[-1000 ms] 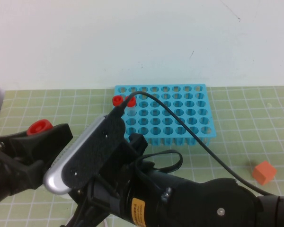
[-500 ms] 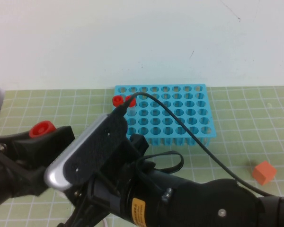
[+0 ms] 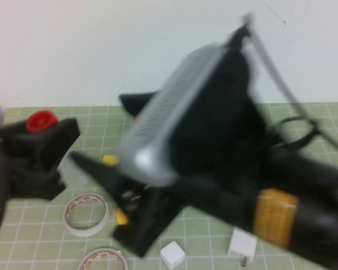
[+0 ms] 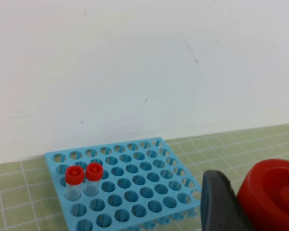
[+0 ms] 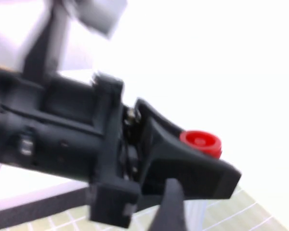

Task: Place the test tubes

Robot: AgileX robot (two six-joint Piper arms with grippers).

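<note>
My left gripper (image 3: 56,151) hovers at the left of the table, shut on a test tube whose red cap (image 3: 41,120) sticks up above it. In the left wrist view the cap (image 4: 273,192) sits against one dark finger (image 4: 220,204). A blue rack (image 4: 125,187) by the wall holds two red-capped tubes (image 4: 74,177) (image 4: 94,172) at one end. My right gripper (image 3: 107,199) is a blur in mid-air over the table's middle, its fingers spread wide with nothing between them. The right wrist view faces the left gripper and its capped tube (image 5: 201,143). In the high view the right arm hides the rack.
Two tape rolls (image 3: 85,212) (image 3: 103,259) lie on the green grid mat (image 3: 22,225) near the front left. A white cube (image 3: 172,254) and a white box (image 3: 242,246) lie at the front. The white wall stands right behind the rack.
The right arm has swung up and across the high view, now blurred and hiding the rack, and its fingers have spread. The left gripper with its tube has shifted slightly.
</note>
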